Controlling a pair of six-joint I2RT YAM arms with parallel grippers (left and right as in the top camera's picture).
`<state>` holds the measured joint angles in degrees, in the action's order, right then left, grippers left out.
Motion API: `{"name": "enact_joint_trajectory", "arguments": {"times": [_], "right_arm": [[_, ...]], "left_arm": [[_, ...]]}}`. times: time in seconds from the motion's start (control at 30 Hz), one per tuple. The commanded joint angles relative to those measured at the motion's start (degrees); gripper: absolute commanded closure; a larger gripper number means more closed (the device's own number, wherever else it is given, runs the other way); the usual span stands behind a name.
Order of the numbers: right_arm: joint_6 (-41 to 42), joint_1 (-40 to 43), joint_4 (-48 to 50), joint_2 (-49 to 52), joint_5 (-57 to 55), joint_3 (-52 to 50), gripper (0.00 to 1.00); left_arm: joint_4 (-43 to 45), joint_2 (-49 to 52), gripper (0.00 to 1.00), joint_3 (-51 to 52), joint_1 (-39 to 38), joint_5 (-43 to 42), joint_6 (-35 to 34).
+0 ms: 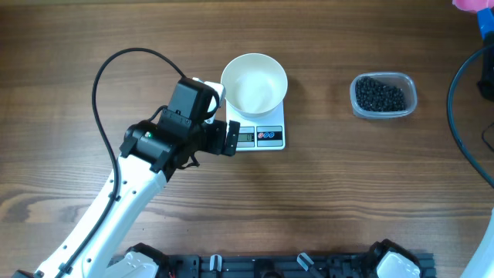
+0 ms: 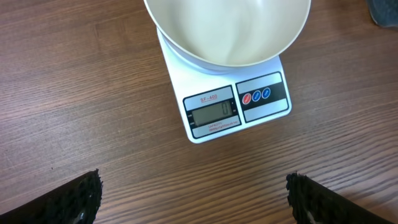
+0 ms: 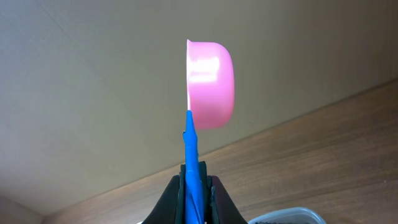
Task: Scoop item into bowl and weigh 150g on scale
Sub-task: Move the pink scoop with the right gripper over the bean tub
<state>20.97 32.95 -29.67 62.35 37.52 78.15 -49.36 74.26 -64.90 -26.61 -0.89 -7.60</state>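
Note:
The empty white bowl (image 1: pixel 254 83) stands on the white scale (image 1: pixel 270 137). In the left wrist view, the bowl (image 2: pixel 227 31) covers the far part of the scale (image 2: pixel 236 109), whose display reads 0. My left gripper (image 1: pixel 234 139) sits open just left of the scale's display edge. Its fingertips (image 2: pixel 78 198) are spread wide over bare wood, holding nothing. The item, a heap of black beans (image 1: pixel 380 96), lies in a clear tub at the right. My right gripper (image 3: pixel 194 186) is shut on the blue handle of a pink scoop (image 3: pixel 211 81), which is raised and empty.
The clear plastic tub (image 1: pixel 409 99) stands on the wooden table right of the scale, and its rim (image 3: pixel 292 213) shows below the right gripper. The scoop's pink and blue (image 1: pixel 472 9) peek in at the overhead's top right corner. A black cable (image 1: pixel 455 116) loops along the right edge.

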Motion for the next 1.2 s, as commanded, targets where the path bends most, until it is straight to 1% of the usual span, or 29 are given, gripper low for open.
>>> {"name": "enact_joint_trajectory", "arguments": {"times": [0.0,0.33,0.43,0.47,0.73,0.87,1.07,1.1,1.13,1.17], "right_arm": [[0.24,0.07,0.0,0.07,1.18,0.5,0.96],[0.48,0.07,-0.5,0.07,1.18,0.5,0.96],[5.46,0.07,-4.31,0.07,1.16,0.5,0.96],[5.97,0.07,-4.96,0.07,1.16,0.5,0.96],[5.42,0.07,-5.05,0.11,1.16,0.5,0.96],[-3.54,0.02,-5.81,0.11,1.6,0.5,0.96],[-7.69,0.02,-7.93,0.11,1.53,0.5,0.96],[-10.01,0.02,-8.87,0.26,0.92,0.5,0.96],[-14.21,0.02,-11.37,0.85,0.92,0.5,0.96],[-16.15,0.02,-13.29,1.36,0.94,0.5,0.96]], "left_arm": [[0.35,0.24,0.0,0.04,0.13,0.74,-0.79],[0.33,0.24,0.0,0.04,0.13,0.74,-0.74],[0.33,0.24,0.0,0.04,0.13,0.74,-0.74],[0.33,0.24,0.0,0.04,0.13,0.74,-0.74],[0.04,0.24,0.0,0.04,0.13,0.74,-0.74],[-0.31,0.24,0.0,0.04,0.13,0.5,-0.74],[-0.35,0.24,0.0,0.04,0.09,0.28,-0.76],[-0.37,0.22,0.0,0.04,0.09,0.28,-0.76],[-0.35,0.22,0.0,0.04,0.09,0.31,-0.74],[-0.37,0.22,0.0,0.04,0.09,0.31,-0.74]]}}
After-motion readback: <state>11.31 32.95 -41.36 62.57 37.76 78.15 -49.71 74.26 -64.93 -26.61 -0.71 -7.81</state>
